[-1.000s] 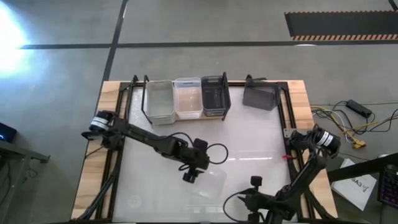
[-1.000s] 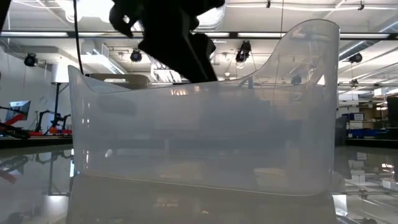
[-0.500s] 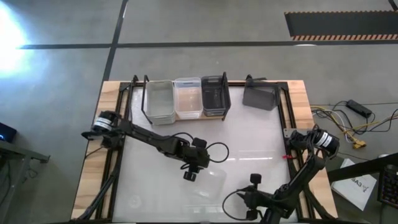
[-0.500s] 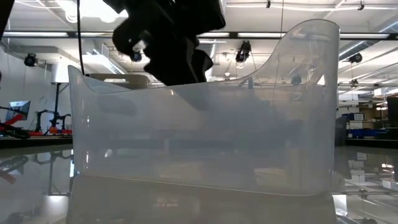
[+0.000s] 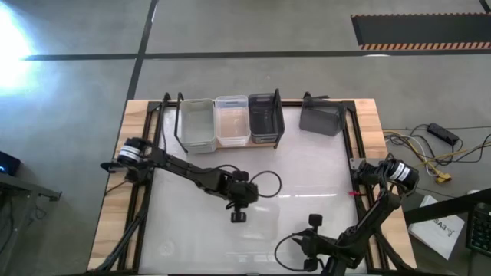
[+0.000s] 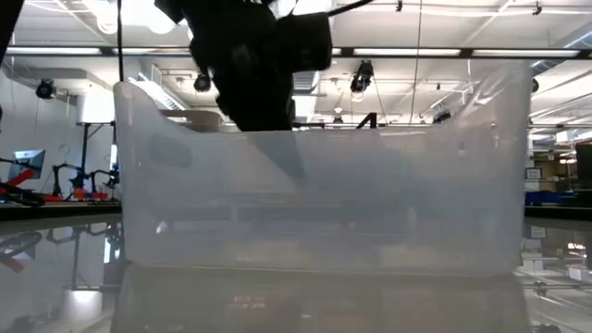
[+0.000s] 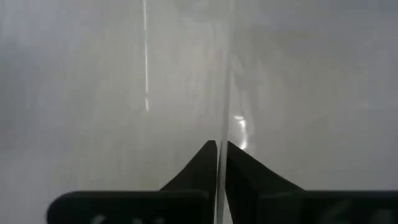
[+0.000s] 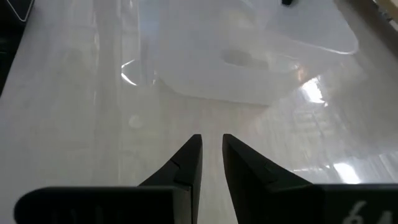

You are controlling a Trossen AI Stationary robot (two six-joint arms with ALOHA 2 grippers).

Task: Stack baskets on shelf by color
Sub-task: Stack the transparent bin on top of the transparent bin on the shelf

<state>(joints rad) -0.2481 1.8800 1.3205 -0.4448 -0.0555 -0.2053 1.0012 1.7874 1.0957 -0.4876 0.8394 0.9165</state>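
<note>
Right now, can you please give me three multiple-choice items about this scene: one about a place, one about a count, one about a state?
1. Where is the lone dark grey basket?
A. On the table's far side, to the right of the shelf
B. Inside the clear basket
C. Under the right arm

2. How many baskets stand side by side on the shelf?
A. One
B. Three
C. Five

3. How do the jaws of the left gripper stand?
A. Wide open above the shelf
B. Shut on the wall of the clear basket
C. Shut on a cable

Answers:
1. A, the high view shows it alone beyond the shelf's right end.
2. B, a whitish, a clear and a dark one form the row.
3. B, the left wrist view shows a thin clear wall between the closed fingers.
</note>
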